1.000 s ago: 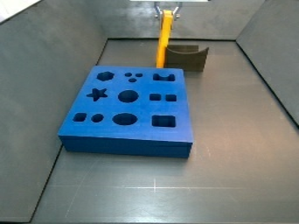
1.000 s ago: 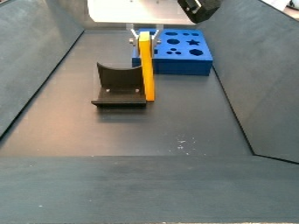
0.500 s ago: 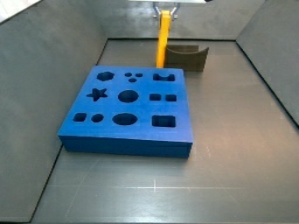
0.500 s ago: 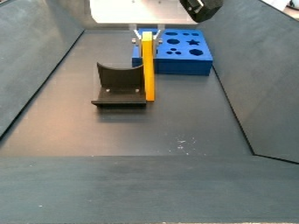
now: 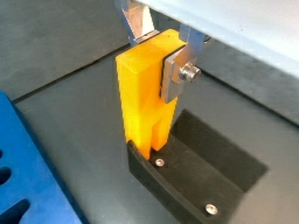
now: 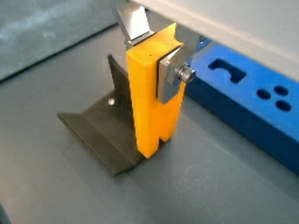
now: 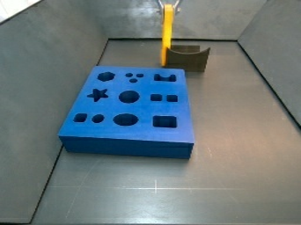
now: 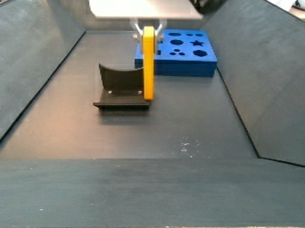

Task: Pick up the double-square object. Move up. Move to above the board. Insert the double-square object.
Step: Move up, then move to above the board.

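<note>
My gripper [image 5: 158, 54] is shut on the top of the double-square object [image 5: 142, 105], a tall yellow-orange bar that hangs upright. One silver finger [image 6: 173, 74] presses flat on its side. The bar's two-pronged lower end hangs just above the dark fixture [image 5: 198, 175]. In a side view the bar [image 7: 167, 39] hangs from the gripper [image 7: 167, 5] at the back of the box, beyond the blue board [image 7: 123, 145]. In a side view the bar [image 8: 149, 67] hangs below the gripper [image 8: 148, 28], in front of the board [image 8: 179, 67].
The dark L-shaped fixture [image 7: 188, 56] stands on the floor at the back, next to the board. It also shows in a side view [image 8: 121, 87] and a wrist view [image 6: 105, 140]. Sloping grey walls enclose the floor on all sides.
The gripper has moved up a little with the yellow bar in it. The bar's lower end now hangs higher over the fixture.
</note>
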Motion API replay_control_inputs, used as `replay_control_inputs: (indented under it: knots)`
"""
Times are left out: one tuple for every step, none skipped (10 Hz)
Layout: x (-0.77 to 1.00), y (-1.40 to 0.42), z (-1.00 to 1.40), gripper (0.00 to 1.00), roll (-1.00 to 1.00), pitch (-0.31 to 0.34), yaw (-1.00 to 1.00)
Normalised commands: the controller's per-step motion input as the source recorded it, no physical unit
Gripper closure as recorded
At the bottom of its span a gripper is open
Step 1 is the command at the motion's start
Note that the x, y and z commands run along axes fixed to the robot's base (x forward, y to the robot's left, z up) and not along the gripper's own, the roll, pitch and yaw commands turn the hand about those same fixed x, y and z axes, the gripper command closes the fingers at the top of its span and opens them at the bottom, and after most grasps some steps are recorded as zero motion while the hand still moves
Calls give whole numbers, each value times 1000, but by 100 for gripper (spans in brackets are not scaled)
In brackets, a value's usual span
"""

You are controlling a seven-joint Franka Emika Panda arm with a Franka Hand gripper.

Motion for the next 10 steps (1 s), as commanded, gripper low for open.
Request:
replay_control_inputs:
  knots:
    - [-51,-22,627,100,8,63,-26]
    - [-36,-15,418,100,18,70,-20]
    - [-26,-12,325,100,21,69,-18]
    - [17,-68,1000,100,28,-224,-105]
    - [18,-70,1000,100,32,-206,-93]
    - [6,-68,1000,100,34,-156,-76]
    - [1,-67,1000,100,35,-120,-64]
    - [-6,-65,1000,100,37,-45,-48]
    - [-5,-50,1000,100,44,-1,-37]
    - [-1,-42,1000,100,51,39,-31]
